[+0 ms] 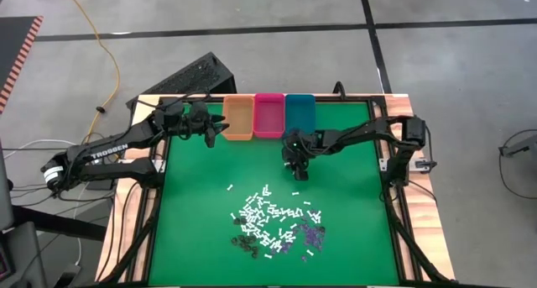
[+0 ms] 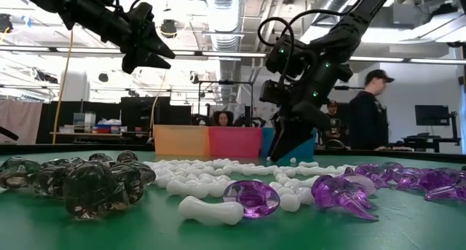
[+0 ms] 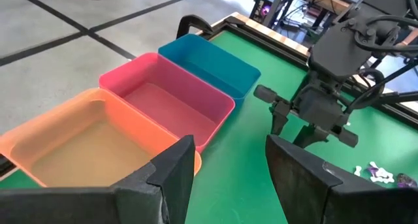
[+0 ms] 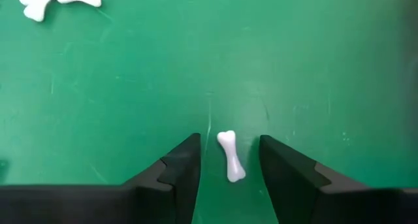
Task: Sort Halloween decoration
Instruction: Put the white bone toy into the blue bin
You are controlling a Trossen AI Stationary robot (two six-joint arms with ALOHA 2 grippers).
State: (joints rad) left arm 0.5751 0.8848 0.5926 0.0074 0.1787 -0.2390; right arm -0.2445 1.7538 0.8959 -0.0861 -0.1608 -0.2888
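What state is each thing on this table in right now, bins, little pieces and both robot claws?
Orange bin: empty.
Pink bin: empty.
Teal bin: empty.
Halloween decoration: loose, unsorted pile on the mat.
White bone: lying flat between the right jaws, not gripped.
Right gripper: jaws open, down at the mat.
Left gripper: jaws open, raised beside the bins.

A green table surface is shown, framed in pale wood. Three bins are coloured orange, pink and teal. The scattered pieces are seen in white, translucent purple and smoky dark grey-brown. A white bone is shown between black fingers.
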